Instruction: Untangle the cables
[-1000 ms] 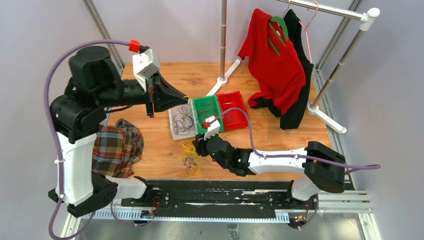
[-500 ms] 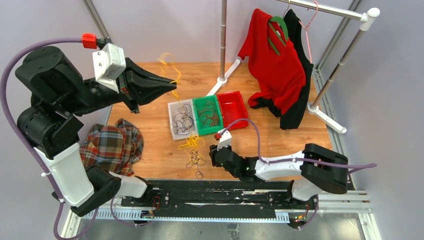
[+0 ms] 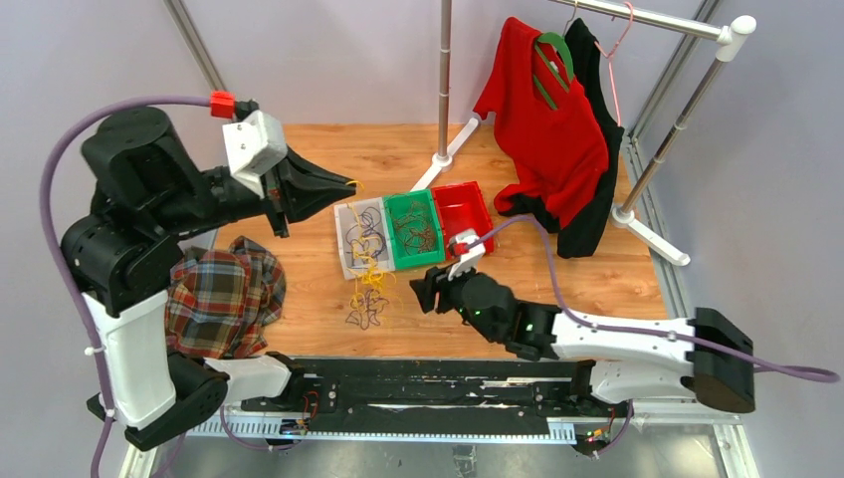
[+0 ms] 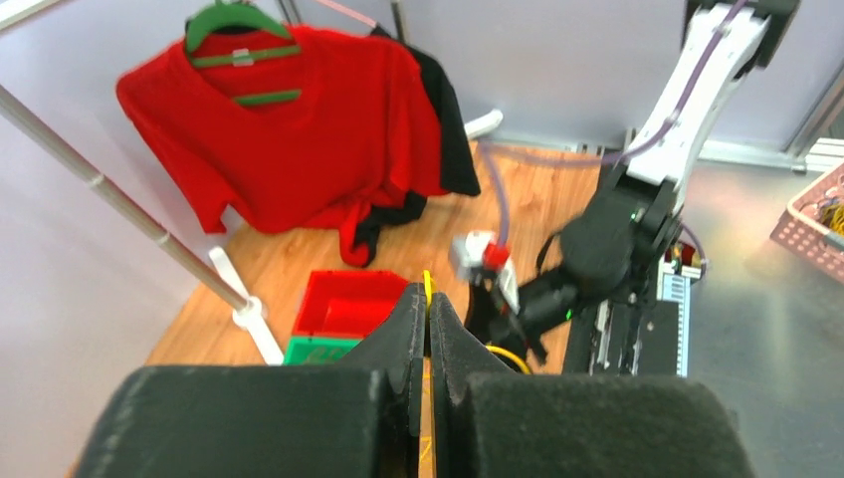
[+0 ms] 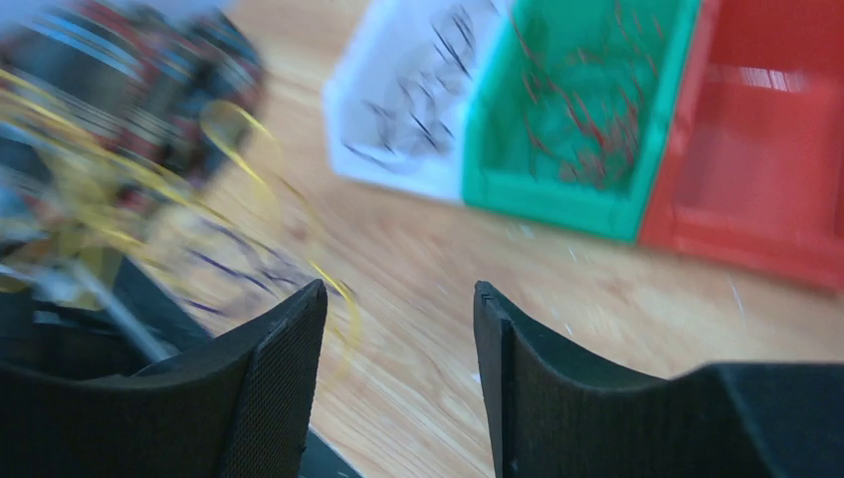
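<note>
The cables are thin yellow and dark purple strands. One yellow cable (image 3: pixel 364 249) hangs from my left gripper (image 3: pixel 350 185), which is raised above the table's left side and shut on it; in the left wrist view the yellow cable (image 4: pixel 428 284) pokes out between the closed tips of the left gripper (image 4: pixel 428 299). The strand runs down to a small tangle (image 3: pixel 367 305) hanging in the air in front of the bins. My right gripper (image 3: pixel 418 291) hovers just right of that tangle, open and empty. Its wrist view shows the right gripper (image 5: pixel 398 299) with blurred yellow cables (image 5: pixel 109 189) off to the left.
White bin (image 3: pixel 343 249), green bin (image 3: pixel 392 204) and red bin (image 3: pixel 485 211) stand side by side mid-table; the white and green ones hold sorted strands. A plaid cloth (image 3: pixel 224 299) lies at the left. A clothes rack (image 3: pixel 637 174) with a red shirt (image 3: pixel 542 119) fills the back right.
My left gripper has risen a little, the yellow cable still in it. The tangle has shifted in the air. My right gripper has opened wider and moved slightly right of the tangle.
</note>
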Robot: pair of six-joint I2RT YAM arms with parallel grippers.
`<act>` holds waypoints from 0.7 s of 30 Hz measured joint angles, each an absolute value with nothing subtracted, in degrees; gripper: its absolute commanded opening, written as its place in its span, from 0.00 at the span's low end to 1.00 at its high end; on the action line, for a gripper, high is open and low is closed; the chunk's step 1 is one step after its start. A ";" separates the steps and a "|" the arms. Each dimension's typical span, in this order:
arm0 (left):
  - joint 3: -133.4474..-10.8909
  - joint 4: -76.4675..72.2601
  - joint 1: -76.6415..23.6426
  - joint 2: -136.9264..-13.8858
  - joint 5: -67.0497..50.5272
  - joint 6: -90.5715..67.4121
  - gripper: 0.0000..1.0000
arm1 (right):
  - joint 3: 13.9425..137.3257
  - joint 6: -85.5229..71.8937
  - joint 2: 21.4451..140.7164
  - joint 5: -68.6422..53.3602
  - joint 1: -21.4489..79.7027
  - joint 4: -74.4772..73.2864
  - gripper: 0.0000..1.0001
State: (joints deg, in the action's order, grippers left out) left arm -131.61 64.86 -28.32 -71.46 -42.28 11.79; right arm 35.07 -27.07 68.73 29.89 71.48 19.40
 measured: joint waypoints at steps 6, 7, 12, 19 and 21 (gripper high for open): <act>-125.51 65.08 -28.32 -70.57 -41.21 13.63 0.00 | 46.22 -19.68 61.67 21.54 71.66 18.39 0.55; -124.95 65.14 -28.32 -70.61 -41.08 13.74 0.00 | 47.79 -18.74 61.82 19.68 71.66 18.33 0.54; -124.27 65.28 -28.32 -70.46 -40.91 13.98 0.00 | 53.67 -15.90 66.43 10.35 71.72 17.65 0.53; -124.49 65.30 -28.32 -69.52 -41.12 13.96 0.00 | 54.70 -15.35 72.73 4.93 71.72 17.50 0.41; -124.70 65.28 -28.32 -69.52 -41.34 13.91 0.00 | 54.70 -15.35 73.69 4.95 71.72 17.69 0.36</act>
State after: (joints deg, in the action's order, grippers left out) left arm -124.70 65.28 -28.32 -69.52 -41.34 13.91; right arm 54.70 -15.35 73.69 4.95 71.72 17.69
